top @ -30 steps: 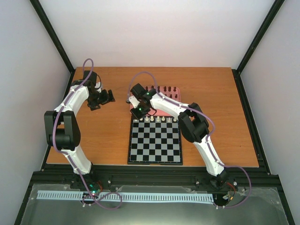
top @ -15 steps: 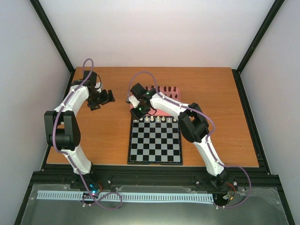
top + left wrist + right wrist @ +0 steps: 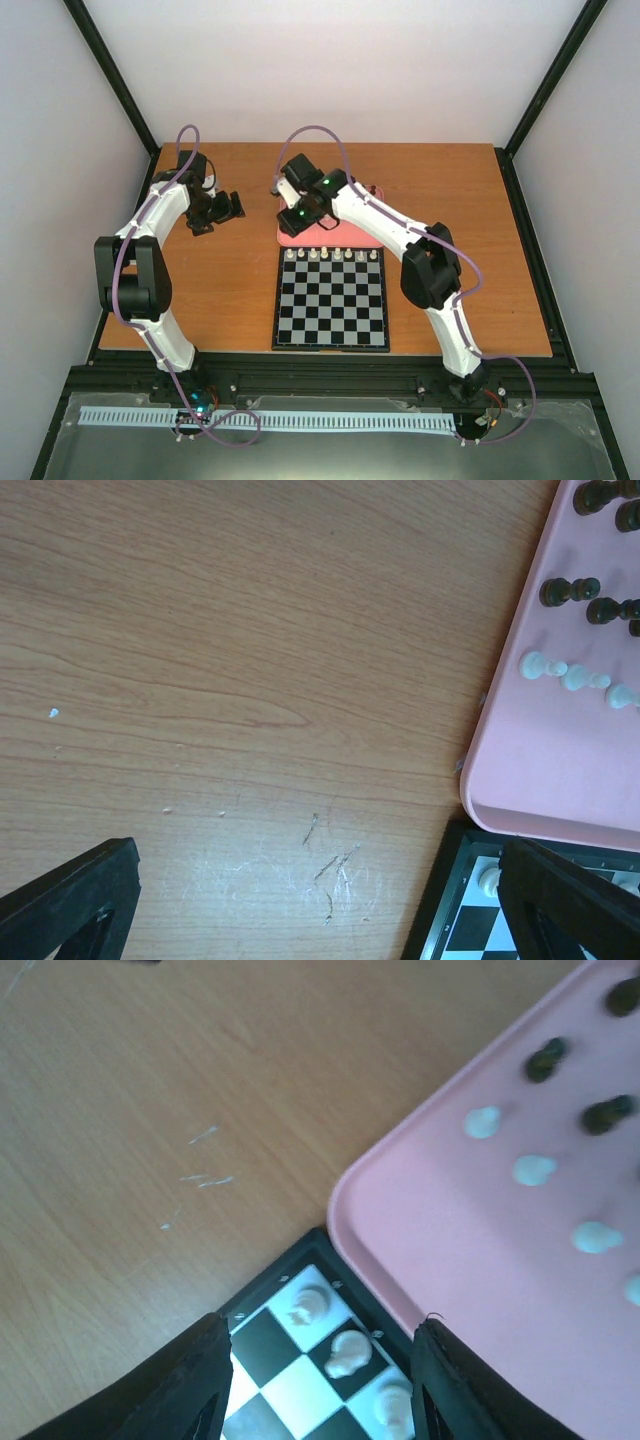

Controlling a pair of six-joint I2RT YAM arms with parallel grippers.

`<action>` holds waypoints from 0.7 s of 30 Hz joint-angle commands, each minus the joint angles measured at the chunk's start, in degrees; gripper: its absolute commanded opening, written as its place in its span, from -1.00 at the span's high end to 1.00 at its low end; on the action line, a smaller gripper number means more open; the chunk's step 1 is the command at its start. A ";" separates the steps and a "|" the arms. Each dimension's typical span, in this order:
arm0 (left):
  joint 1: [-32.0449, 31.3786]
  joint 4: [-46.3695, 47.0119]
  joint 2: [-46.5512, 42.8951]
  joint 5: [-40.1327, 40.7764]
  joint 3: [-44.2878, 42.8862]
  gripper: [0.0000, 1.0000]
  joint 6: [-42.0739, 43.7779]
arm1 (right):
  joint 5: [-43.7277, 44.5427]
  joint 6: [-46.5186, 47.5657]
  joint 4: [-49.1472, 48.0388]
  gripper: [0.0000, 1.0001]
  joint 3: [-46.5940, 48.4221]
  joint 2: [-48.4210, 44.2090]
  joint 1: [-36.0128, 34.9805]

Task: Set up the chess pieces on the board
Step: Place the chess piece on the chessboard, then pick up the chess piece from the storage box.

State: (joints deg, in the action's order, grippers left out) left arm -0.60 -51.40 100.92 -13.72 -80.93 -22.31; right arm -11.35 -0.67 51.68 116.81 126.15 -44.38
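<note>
Right hand (image 3: 318, 1388) apart, empty | wrist view: cream pieces (image 3: 535, 1170) on tray (image 3: 440, 1250), unseen from above

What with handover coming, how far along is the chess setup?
Done: a row of white pieces lines the far edge of the board. In hand: nothing; the open right end effector hovers by the pink tray. Remaining: white and dark pieces on that tray.

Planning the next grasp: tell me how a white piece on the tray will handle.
White piece: tiny on the tray, so probably light and easily tipped. Its rounded shape may slip when squeezed. Close neighbours could get nudged.
</note>
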 commanded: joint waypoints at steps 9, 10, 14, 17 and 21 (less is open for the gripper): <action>-0.10 -0.70 -1.05 0.27 -2.58 -0.99 0.02 | 20.04 -9.56 7.64 0.03 0.33 -1.55 16.13; -0.10 -0.79 -0.96 0.26 -2.71 -0.99 0.14 | 20.48 -9.81 7.49 0.04 -0.06 -1.29 17.47; -0.06 -0.99 -0.43 0.35 -3.07 -0.99 0.24 | 21.73 -9.26 7.71 0.08 -0.69 1.14 20.64; -0.10 -1.08 -0.14 0.52 -2.97 -1.00 0.24 | 21.14 -8.25 7.96 0.11 -0.95 3.52 21.83; -0.06 -1.10 0.38 0.71 -2.93 -0.99 0.32 | 20.85 -6.67 7.61 0.15 -0.72 5.67 22.25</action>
State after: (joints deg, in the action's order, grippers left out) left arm -0.60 -51.53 100.92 -13.41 -81.69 -22.31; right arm 8.62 -8.60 58.50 116.55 128.66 -22.11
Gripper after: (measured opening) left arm 0.998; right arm 0.435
